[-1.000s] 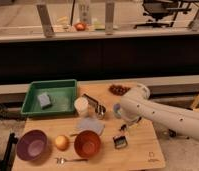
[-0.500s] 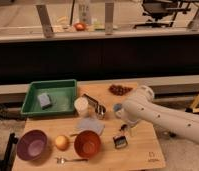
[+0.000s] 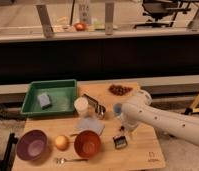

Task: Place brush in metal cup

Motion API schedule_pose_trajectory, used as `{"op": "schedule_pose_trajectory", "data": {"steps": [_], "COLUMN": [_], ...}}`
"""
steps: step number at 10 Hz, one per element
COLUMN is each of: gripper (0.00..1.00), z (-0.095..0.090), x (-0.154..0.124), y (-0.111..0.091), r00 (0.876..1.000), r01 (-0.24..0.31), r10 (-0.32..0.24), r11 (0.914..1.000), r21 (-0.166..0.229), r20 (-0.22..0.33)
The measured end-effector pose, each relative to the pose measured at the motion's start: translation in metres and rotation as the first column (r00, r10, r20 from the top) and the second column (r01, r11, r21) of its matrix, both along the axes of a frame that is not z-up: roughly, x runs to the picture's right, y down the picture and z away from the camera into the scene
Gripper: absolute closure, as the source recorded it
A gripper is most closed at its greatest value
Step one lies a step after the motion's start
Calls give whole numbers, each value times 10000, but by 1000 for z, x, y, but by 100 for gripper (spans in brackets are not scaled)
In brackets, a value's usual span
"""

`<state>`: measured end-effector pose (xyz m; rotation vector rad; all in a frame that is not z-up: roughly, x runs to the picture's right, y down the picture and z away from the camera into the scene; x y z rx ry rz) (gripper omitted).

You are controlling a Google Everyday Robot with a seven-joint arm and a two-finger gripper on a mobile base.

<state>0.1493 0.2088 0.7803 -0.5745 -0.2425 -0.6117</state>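
Observation:
The brush (image 3: 120, 142) lies on the wooden table (image 3: 148, 152), its dark squarish head toward the front and its slim handle pointing back. My gripper (image 3: 123, 129), at the end of the white arm (image 3: 163, 120) that reaches in from the right, is right over the brush's handle end, well above it. The metal cup (image 3: 99, 110) stands to the left, behind the brush, between the cream cup (image 3: 81, 106) and the light blue cup (image 3: 116, 109). My arm partly hides the blue cup.
A green tray (image 3: 30, 106) with a grey-blue sponge (image 3: 44, 100) sits at back left. A purple bowl (image 3: 32, 145), an orange fruit (image 3: 61, 143), a red-brown bowl (image 3: 88, 143), a fork (image 3: 68, 160) and a blue cloth (image 3: 90, 125) fill the front left. Brown bits (image 3: 120, 90) lie at the back.
My arm has swung in and the gripper has come down toward the brush's handle. The brush and the cups have not moved.

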Motion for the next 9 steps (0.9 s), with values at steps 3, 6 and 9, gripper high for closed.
{"op": "schedule_pose_trajectory", "data": {"steps": [3,6,9], "gripper": [20,20,42], "z": [19,36,49], "x": [6,17,26], "y": [4,7,16], "r00": [9997,9988,9962], "r01": [21,-74,-272], "r10": [-22,80,304], "r11": [10000,9999,9988], "r21": [42,-121,-409], "r20": [243,480,812]}}
